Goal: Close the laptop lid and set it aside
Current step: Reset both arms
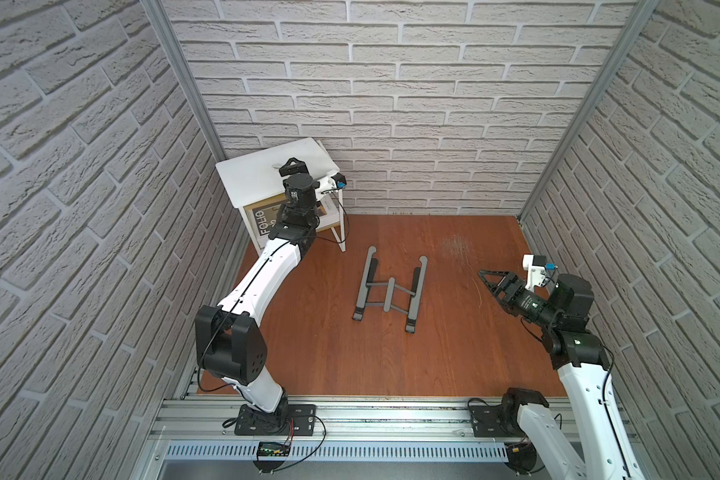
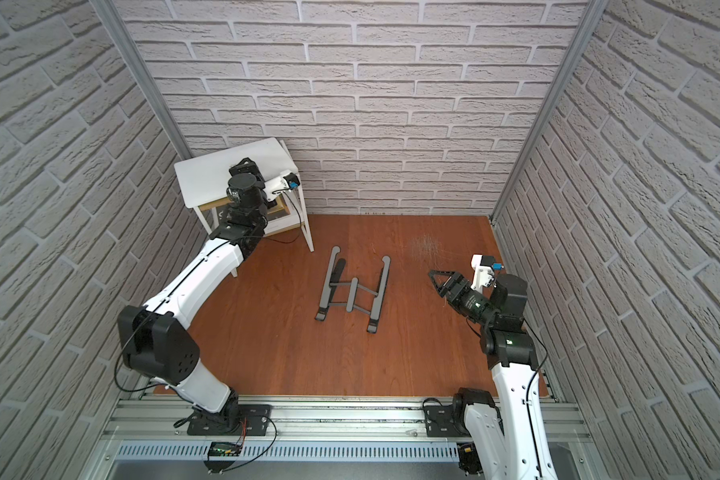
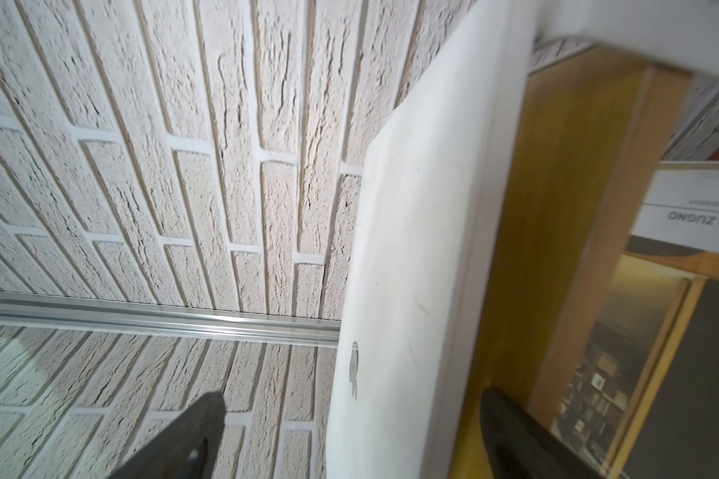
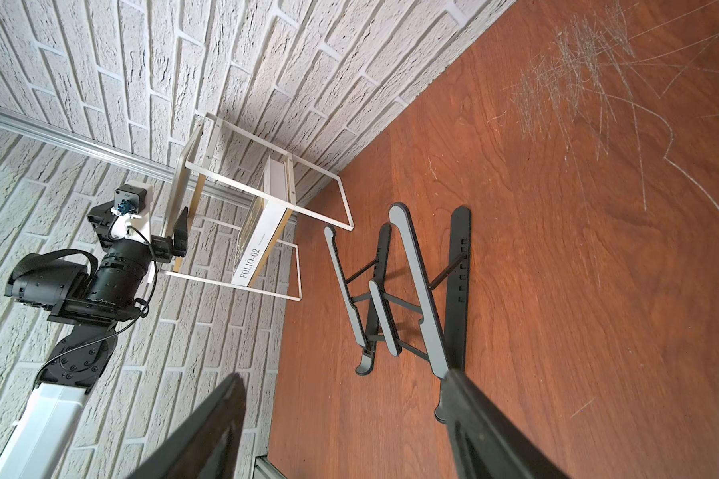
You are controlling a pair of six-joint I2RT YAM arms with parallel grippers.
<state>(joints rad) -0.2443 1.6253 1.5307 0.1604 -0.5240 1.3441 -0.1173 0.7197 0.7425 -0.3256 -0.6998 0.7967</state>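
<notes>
Brick-print walls box in a brown wood surface (image 1: 433, 353) with a grey stand (image 1: 391, 286) at its middle. Both top views show the laptop (image 1: 262, 174) as a white slab lying flat on top of a white rack (image 1: 341, 232) in the far left corner, its lid (image 2: 217, 178) closed. The logo (image 3: 353, 369) is clear only in the left wrist view. That view also shows the left fingers (image 3: 183, 435) spread wide, one to each side of the laptop's edge and gripping nothing; whether either touches it I cannot tell. From above, the left arm covers most of the book (image 4: 252, 257) on the rack's lower shelf. Its spine, FOLIO-02, reads whole only in the right wrist view. The right fingers (image 4: 486, 427) are parted and empty, right of the stand and apart from it.
</notes>
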